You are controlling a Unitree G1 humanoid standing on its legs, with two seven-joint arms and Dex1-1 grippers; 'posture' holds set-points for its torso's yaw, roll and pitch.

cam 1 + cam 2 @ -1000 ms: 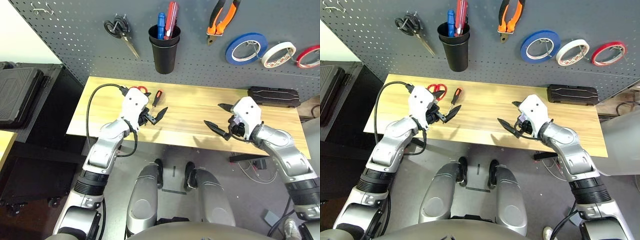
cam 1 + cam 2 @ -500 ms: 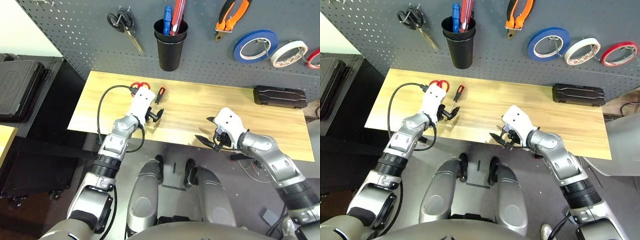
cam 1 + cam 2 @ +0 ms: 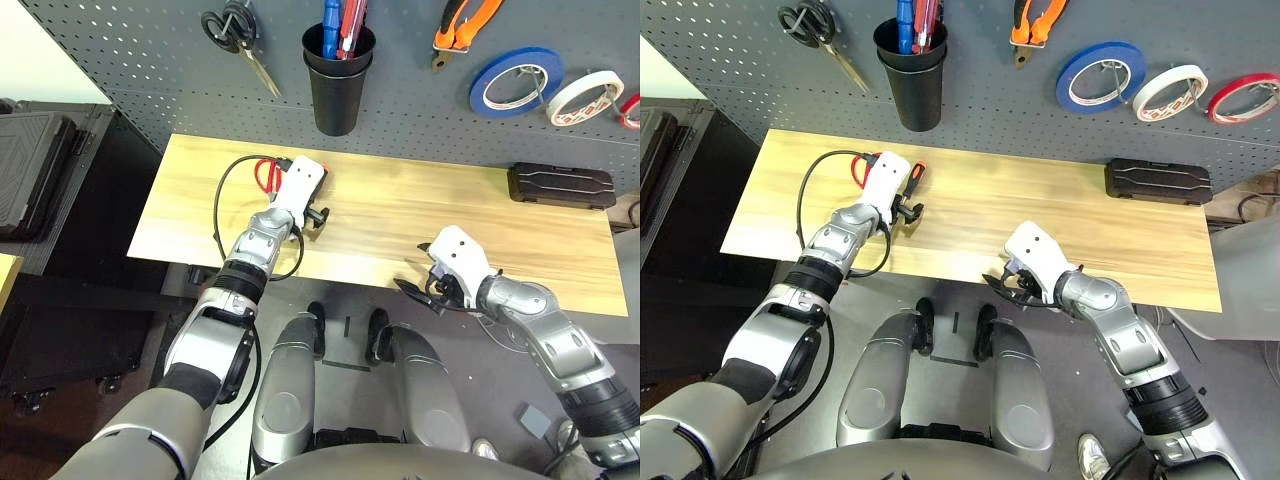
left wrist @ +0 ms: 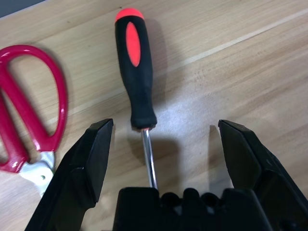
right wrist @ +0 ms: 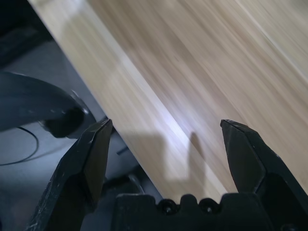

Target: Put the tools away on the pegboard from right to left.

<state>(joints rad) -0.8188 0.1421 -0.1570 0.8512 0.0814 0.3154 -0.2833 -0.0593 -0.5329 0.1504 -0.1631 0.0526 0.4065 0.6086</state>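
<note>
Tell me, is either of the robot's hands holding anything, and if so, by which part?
Nothing is held: the left gripper is open above the screwdriver, and the right gripper is open too.

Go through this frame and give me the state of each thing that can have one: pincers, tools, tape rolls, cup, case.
left pincer: open, screwdriver between its fingers
right pincer: open, empty
screwdriver: lying on table
red-handled scissors: lying on table
pliers: hung
black-handled scissors: hung
three tape rolls: hung
black cup: upright, holding tools
black case: closed
</note>
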